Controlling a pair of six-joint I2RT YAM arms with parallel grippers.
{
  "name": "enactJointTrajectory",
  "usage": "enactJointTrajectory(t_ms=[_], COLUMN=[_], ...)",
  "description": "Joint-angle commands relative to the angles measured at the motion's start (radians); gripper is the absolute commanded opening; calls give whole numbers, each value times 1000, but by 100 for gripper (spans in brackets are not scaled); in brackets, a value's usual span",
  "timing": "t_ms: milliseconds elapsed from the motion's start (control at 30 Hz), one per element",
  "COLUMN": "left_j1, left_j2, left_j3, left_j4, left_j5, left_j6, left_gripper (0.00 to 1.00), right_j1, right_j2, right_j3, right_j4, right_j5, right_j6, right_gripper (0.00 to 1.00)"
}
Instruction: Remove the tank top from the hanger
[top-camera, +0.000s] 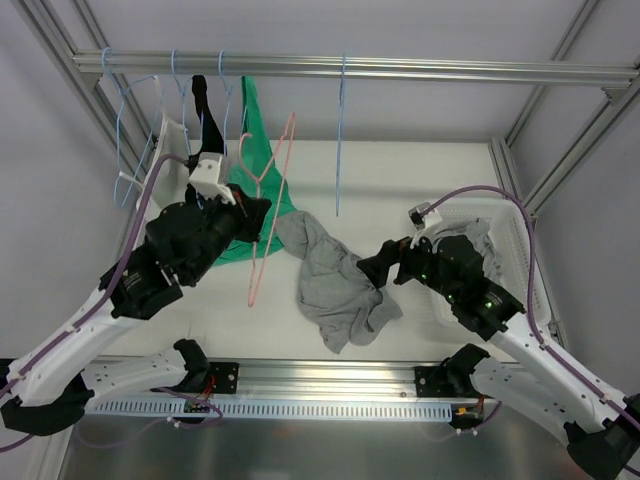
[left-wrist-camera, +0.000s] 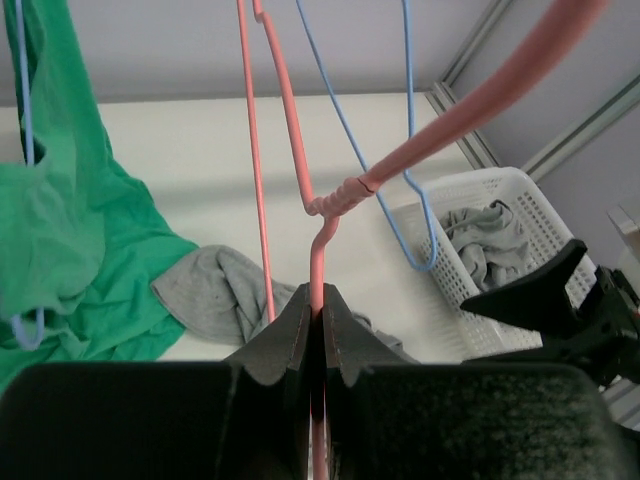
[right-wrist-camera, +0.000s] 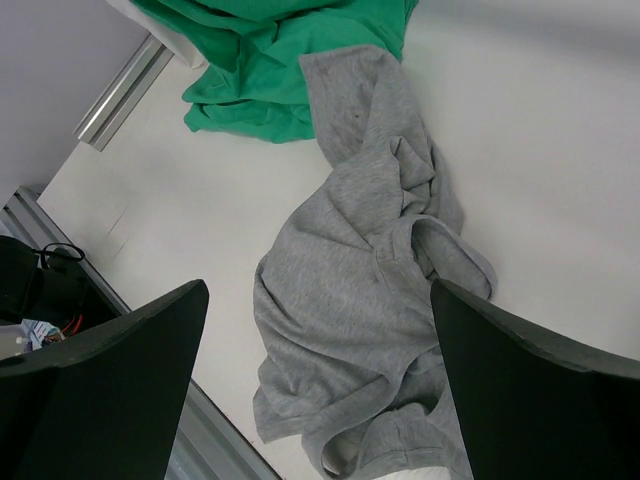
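Step in hand: the tail end, as I judge it. The garment looks free of the hanger.

My left gripper (top-camera: 258, 216) is clamped tight on the pink hanger (top-camera: 272, 180). In the left wrist view, the jaws pinch the wire just below the twisted neck. No cloth hangs on the pink wire in any view; it reads as bare.

The grey tank top (top-camera: 335, 285) lies crumpled on the table (top-camera: 420, 180), around mid-table. It is at about 4 o'clock from my left gripper and apart from the hanger. Its upper edge touches or overlaps the green garment (top-camera: 255, 170) at 11 o'clock; I can't tell which lies on top.

My right gripper (top-camera: 378, 268) is spread wide and holds nothing. It sits just at 2 o'clock of the grey heap, and in the right wrist view the heap shows between the two fingers. It is well above the cloth, not touching it.

The white basket (top-camera: 520, 250) is at 3 o'clock with grey cloth already in it. The rail (top-camera: 400, 68) at 12 o'clock carries blue hangers (top-camera: 340, 140).

Next move, my guess: take the pink hanger clear of the tank top. The hanger's low end sits close to the heap's left edge, so I must lift it away cleanly without snagging a strap. If the top has to be tidied, the right gripper needs to drop onto a fold, not the flat table.
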Motion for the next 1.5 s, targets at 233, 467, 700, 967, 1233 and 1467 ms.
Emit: enactJointTrajectory(t_ms=[233, 467, 700, 967, 1233, 1467], left_j1=[-5, 32, 170, 215, 251, 253], left_j2=[387, 637, 716, 844, 923, 993], left_j3=[461, 725, 791, 960, 993, 1020], left_j4=[-36, -126, -146, -146, -148, -148], left_j5=[-103, -96, 121, 205, 260, 323], left_j6=[153, 153, 75, 100, 63, 83], left_gripper=[0, 0, 0, 0, 0, 0], right_j1=[2, 0, 0, 0, 0, 0], right_j2=[-144, -222, -275, -241, -258, -267], right_j3=[-37, -33, -26, -29, -29, -43], right_j4=[-99, -163, -200, -201, -201, -203], right_j5=[60, 77, 86, 61, 61, 61], right_j6=[-1, -12, -16, -7, -2, 4], right_gripper=[100, 99, 99, 99, 100, 99])
